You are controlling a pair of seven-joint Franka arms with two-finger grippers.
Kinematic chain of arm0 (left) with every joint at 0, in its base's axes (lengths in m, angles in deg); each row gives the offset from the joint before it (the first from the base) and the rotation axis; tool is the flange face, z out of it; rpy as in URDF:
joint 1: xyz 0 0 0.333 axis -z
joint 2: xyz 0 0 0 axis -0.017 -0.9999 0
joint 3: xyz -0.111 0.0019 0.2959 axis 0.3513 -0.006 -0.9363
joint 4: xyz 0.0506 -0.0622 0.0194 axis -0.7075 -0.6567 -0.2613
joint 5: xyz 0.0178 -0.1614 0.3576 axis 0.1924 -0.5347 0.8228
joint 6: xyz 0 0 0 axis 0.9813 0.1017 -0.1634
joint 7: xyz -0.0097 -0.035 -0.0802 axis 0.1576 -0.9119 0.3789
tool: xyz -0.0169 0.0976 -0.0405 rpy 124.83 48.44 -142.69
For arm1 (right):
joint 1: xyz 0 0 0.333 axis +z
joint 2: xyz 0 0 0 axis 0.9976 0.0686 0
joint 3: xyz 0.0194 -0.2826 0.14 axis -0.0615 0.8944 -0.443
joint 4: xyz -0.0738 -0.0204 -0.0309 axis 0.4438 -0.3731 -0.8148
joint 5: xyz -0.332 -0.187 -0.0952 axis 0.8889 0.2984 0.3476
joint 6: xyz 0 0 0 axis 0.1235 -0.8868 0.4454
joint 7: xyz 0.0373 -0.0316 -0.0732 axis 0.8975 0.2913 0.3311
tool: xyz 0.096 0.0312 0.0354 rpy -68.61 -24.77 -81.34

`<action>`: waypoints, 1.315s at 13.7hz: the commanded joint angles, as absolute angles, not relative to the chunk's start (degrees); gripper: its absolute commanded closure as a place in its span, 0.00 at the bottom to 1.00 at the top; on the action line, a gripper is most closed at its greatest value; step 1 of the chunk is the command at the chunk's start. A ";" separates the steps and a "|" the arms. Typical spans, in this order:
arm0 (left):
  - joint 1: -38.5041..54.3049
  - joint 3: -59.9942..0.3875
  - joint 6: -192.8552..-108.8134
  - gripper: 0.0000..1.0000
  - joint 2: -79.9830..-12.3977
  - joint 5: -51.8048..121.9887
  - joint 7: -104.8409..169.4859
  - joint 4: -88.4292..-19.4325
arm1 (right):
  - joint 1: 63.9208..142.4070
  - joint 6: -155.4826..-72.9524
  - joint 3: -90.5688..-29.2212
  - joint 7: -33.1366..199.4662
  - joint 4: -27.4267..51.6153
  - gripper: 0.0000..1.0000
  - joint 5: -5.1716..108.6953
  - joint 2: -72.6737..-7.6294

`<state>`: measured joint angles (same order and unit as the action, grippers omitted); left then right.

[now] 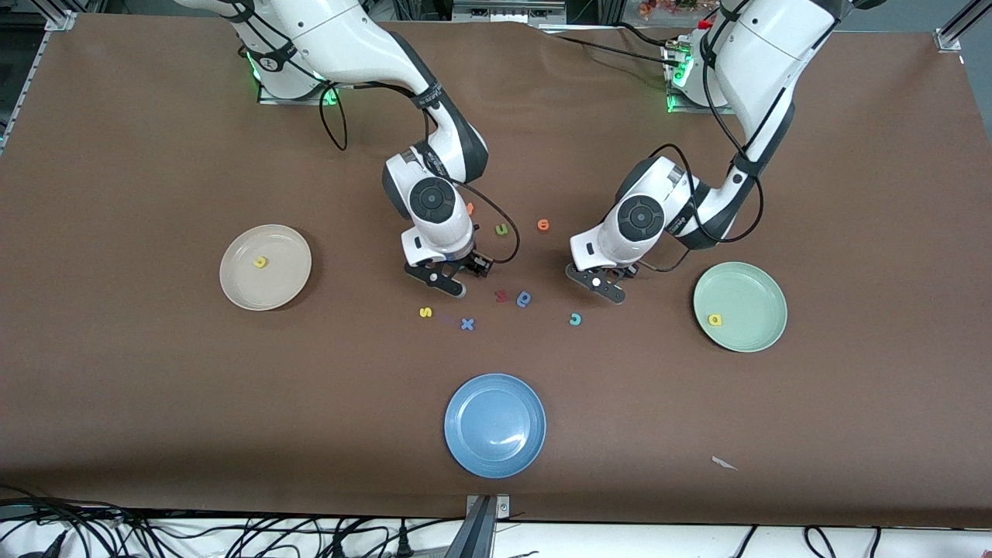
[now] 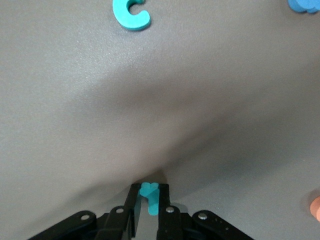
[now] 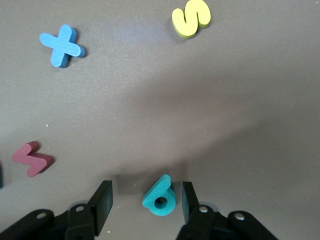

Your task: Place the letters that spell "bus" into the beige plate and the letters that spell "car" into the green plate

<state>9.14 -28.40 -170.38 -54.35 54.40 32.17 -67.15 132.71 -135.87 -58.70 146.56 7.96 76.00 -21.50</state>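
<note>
Front view: three plates on the brown table (image 1: 155,387). One beige plate (image 1: 288,277) toward the right arm's end, carrying one yellow u (image 1: 260,262). One green plate (image 1: 750,294) toward the left arm's end, carrying one yellow a (image 1: 714,318). One blue plate (image 1: 473,434) nearest the camera.

Loose letters counted between the arms: yellow s (image 1: 425,312), blue x (image 1: 467,324), dark red letter (image 1: 501,295), darker blue rounded letter (image 1: 524,298), teal c (image 1: 575,318), green u (image 1: 501,229), and two orange letters, one (image 1: 543,225) beside the green u, the other (image 1: 470,208) half hidden by the right arm.

Left gripper (image 2: 148,197) low at the table, fingers (image 2: 134,200) pinched tight on one small teal r (image 2: 151,196), which sits squarely between the pads. Out ahead of those fingertips lies the teal c, well apart.

Right gripper (image 3: 146,200) also low at the table, fingers (image 3: 102,197) part-way open, one to each side of the teal b (image 3: 160,198). The b lies nearer one finger than the other; contact cannot be told. Ahead of the fingertips: the s and the x; off to one side, the red letter.
</note>
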 commanded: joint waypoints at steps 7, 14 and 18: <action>5.45 -28.27 -156.48 1.00 -50.36 56.21 31.95 -59.62 | 132.82 -136.94 -58.93 144.53 10.19 0.46 75.16 -22.75; -9.48 -29.23 -155.66 1.00 -52.03 60.67 9.80 -56.09 | 132.82 -136.85 -58.93 144.27 10.28 0.61 75.07 -22.66; -12.66 -29.14 -156.10 0.01 -54.14 61.93 9.61 -55.56 | 132.74 -136.94 -58.93 144.36 10.46 0.68 75.07 -22.57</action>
<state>-12.62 -29.94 -156.57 -52.77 60.90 9.70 -57.20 132.71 -136.05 -58.75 145.52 8.84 76.00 -21.49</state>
